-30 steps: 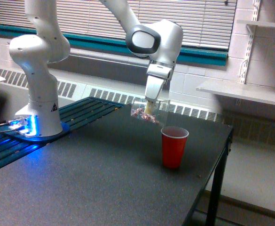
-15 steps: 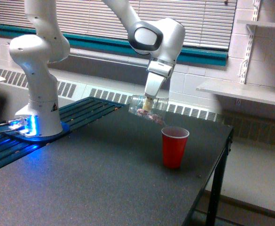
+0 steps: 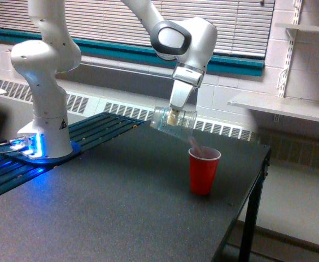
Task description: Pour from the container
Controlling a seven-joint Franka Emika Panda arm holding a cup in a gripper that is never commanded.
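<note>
the pour is under way. the claw (image 3: 173, 116) is closed on the clear container (image 3: 173, 119), gripping it around its middle, and holds it tipped nearly on its side above the dark surface (image 3: 121, 207). taking the red cup (image 3: 203, 170) as the landmark, the container hangs above it and toward the exterior view's left, its mouth pointing down at the cup's rim. a thin blurred streak of pinkish pieces (image 3: 194, 143) runs from the mouth into the cup. few pieces, if any, show inside the container, so it looks close to empty. the next move probably calls for holding the tilt until the stream stops, then righting the container.
</note>
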